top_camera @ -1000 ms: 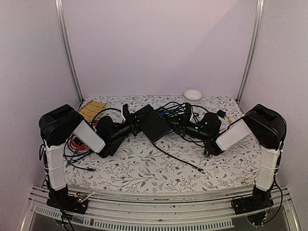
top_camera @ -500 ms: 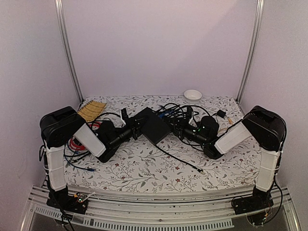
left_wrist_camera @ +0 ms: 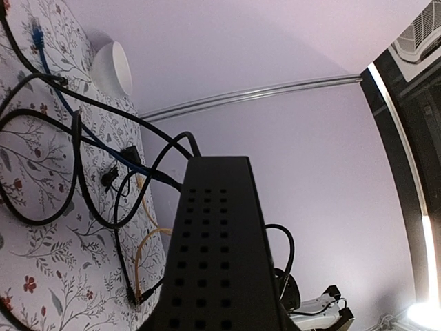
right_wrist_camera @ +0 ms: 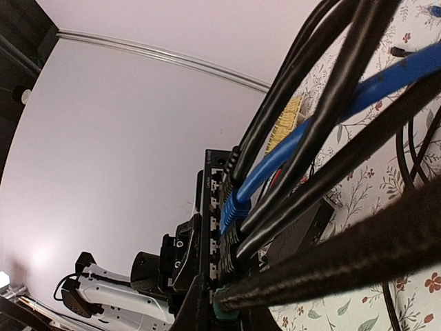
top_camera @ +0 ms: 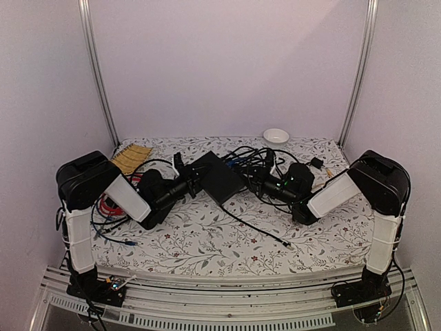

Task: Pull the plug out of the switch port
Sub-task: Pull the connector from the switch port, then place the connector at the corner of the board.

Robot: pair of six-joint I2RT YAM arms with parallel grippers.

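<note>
**Top external.** Against the picture of a second ago, the right wrist is found a little nearer the switch. The left arm and the switch are hardly shifted. The switch is seen held up above the flowered table, behind its middle and between the two arms, with one corner turned toward the camera. The left arm is folded low, its forearm stretched rightward. The left gripper is set against the switch's left edge. The right arm is folded the same way, mirrored, and the right gripper is buried in the black cables at the switch's right side. A white bowl is seen at the back, well apart.

**Left wrist.** The view is filled from the bottom by the switch's perforated face, which runs straight out from the camera. The fingers themselves are hidden, but the left gripper is taken to be narrowly closed on the switch's near edge. Black loops, a blue cable and the bowl are seen beyond on the cloth.

**Right wrist.** The socket row of the switch is seen on edge. A blue plug is seated in it, with black leads packed alongside. A greenish plug on a braided lead is glimpsed at the bottom edge. The jaws are almost fully closed, but what they pinch cannot be told. The left arm is visible behind the switch.
</note>
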